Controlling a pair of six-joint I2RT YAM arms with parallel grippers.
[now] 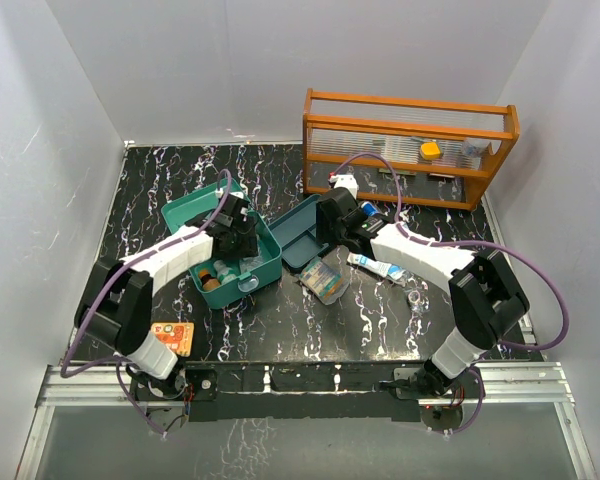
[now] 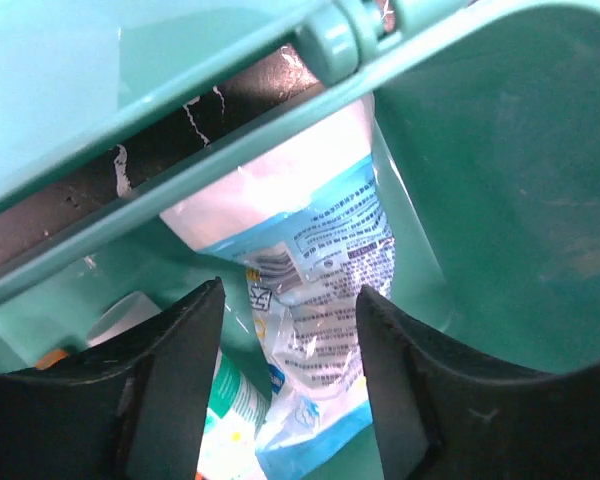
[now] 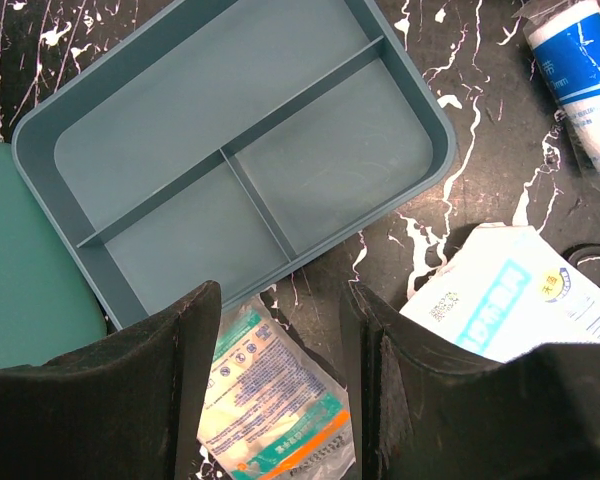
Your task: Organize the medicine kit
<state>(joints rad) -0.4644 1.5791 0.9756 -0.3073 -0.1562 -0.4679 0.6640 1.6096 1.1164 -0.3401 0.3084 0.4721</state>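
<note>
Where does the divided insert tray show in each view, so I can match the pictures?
Top external: centre, insert tray right of the teal box, partly under the right arm.
Left wrist: not in it; only the teal box's inside.
Right wrist: upper left, empty.
Shared landmark: the teal box, at the right wrist view's left edge.

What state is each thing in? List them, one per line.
medicine kit: lid open, partly filled.
insert tray: out of the kit, flat on the table, every compartment empty.
left gripper: open, inside the kit above a blue-and-white packet.
right gripper: open, holding nothing, over the table beside the insert tray.
blue-and-white tube: lying flat on the table.
orange rack: upright at the back.
</note>
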